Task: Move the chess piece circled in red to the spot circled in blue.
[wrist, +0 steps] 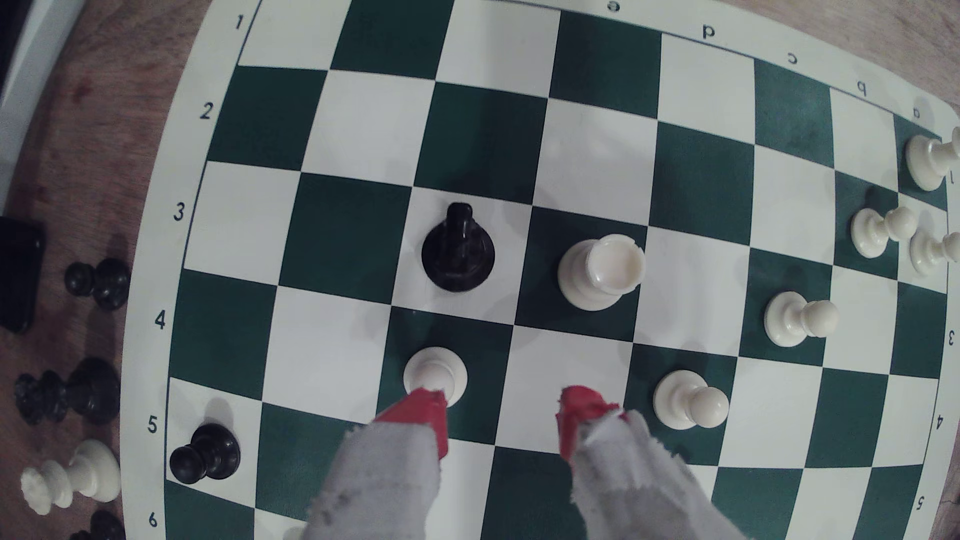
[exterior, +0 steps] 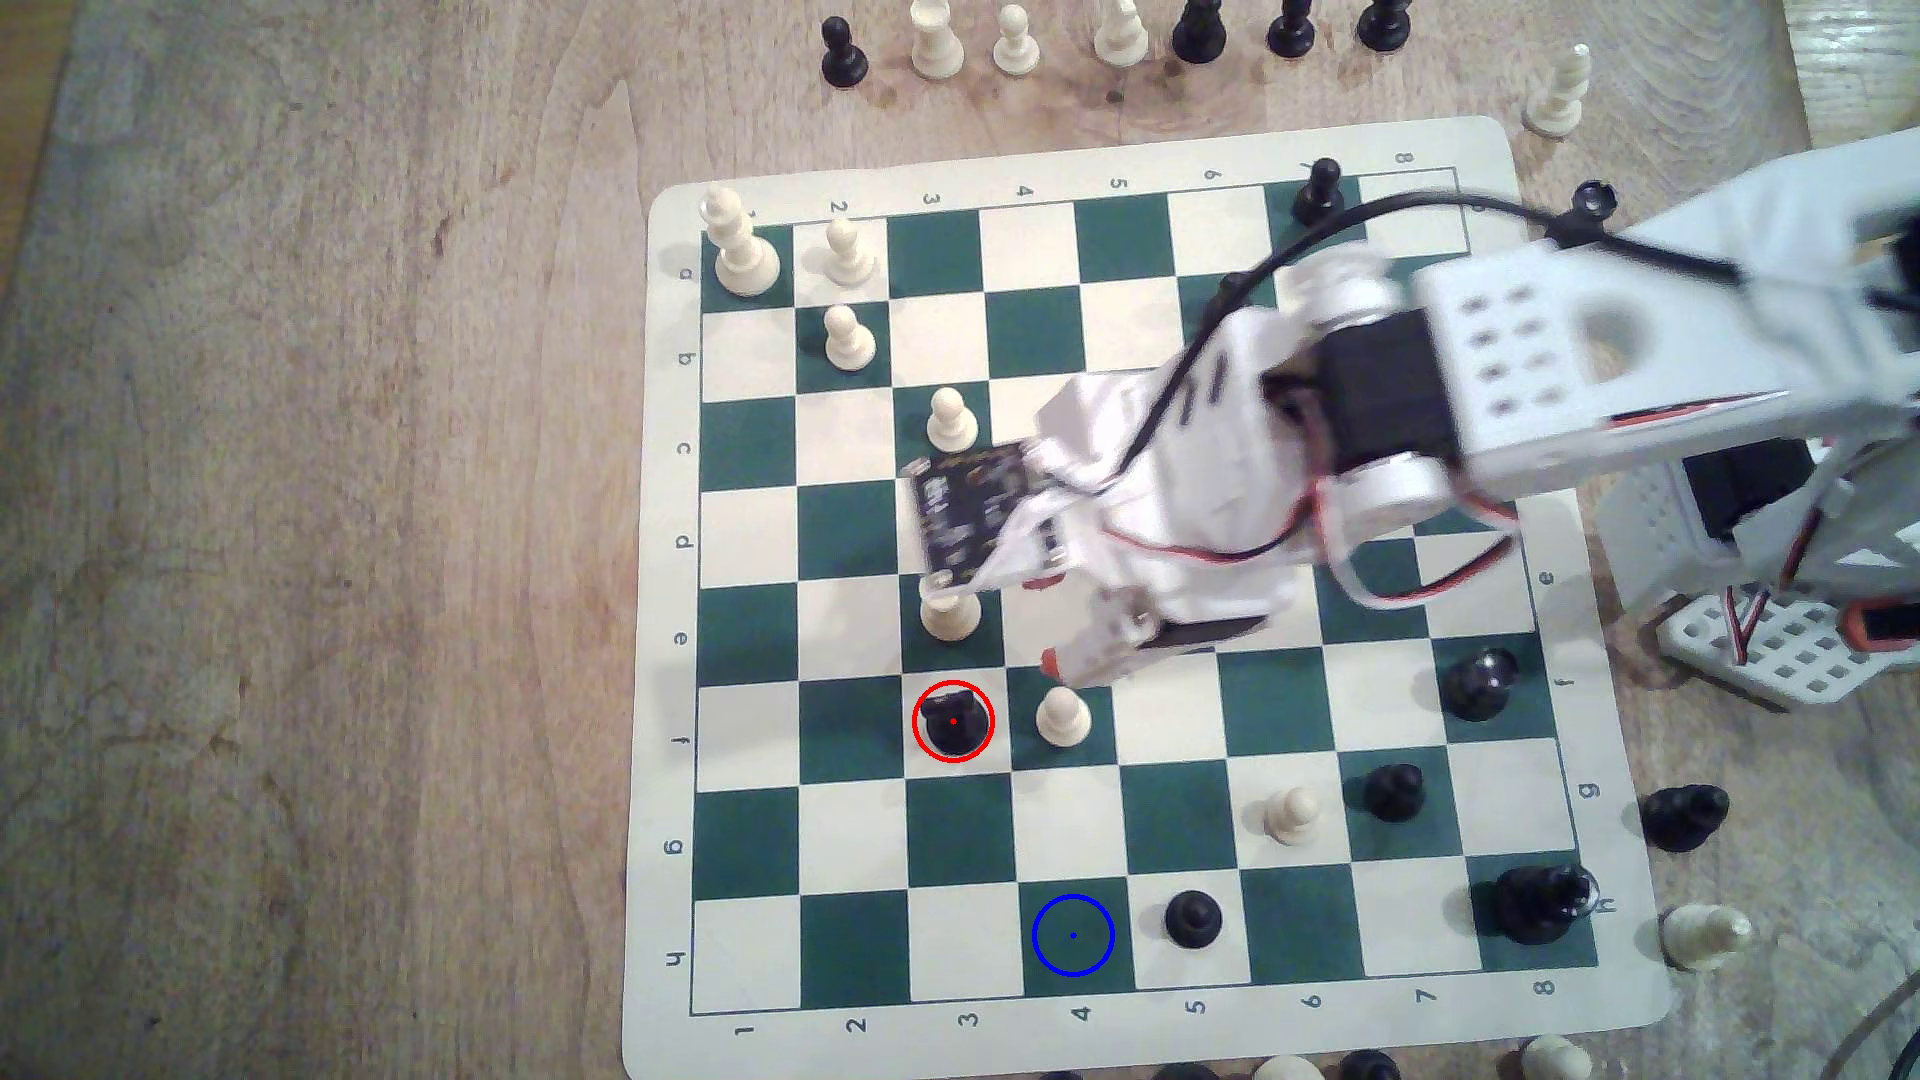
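The chess piece (exterior: 953, 720), black with a broad round base and a lumpy top, stands upright inside the red ring on a cream square. In the wrist view the chess piece (wrist: 457, 254) is ahead of the fingers, about one square away. My gripper (exterior: 1045, 623) hovers above and to the exterior view's right of it. The gripper (wrist: 501, 415) is open, and its red-tipped fingertips (wrist: 426, 413) hold nothing. The spot (exterior: 1073, 935) is a dark green square with a blue ring and dot, in the board's near row.
A white pawn (exterior: 1063, 717) (wrist: 435, 374) stands right by one fingertip, next to the chess piece. A white rook (exterior: 949, 613) (wrist: 600, 270) sits one square beyond the chess piece. A black pawn (exterior: 1192, 919) (wrist: 205, 457) neighbours the spot. Captured pieces (exterior: 1117, 36) stand along three sides of the board.
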`<state>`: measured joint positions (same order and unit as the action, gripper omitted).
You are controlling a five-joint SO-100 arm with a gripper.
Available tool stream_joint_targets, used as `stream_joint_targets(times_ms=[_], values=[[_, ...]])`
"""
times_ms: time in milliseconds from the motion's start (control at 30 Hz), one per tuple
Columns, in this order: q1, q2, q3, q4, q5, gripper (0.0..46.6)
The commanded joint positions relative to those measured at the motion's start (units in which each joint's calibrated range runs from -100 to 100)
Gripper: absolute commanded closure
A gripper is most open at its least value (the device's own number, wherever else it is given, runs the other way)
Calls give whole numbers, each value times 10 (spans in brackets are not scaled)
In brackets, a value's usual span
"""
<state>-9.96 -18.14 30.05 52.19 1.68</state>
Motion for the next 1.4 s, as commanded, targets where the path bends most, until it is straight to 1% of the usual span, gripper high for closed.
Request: stream_joint_targets(times_ms=[0,300,533,767,1067,1367], values=[[-3,17,-56,-20,1,351],[-16,84,-96,-51,-21,352],[-24,107,-99,-62,-29,354],[-27,133,-112,-74,-33,352],[-21,162,-132,-76,-31,341],[-28,206,-176,-77,-32,347]])
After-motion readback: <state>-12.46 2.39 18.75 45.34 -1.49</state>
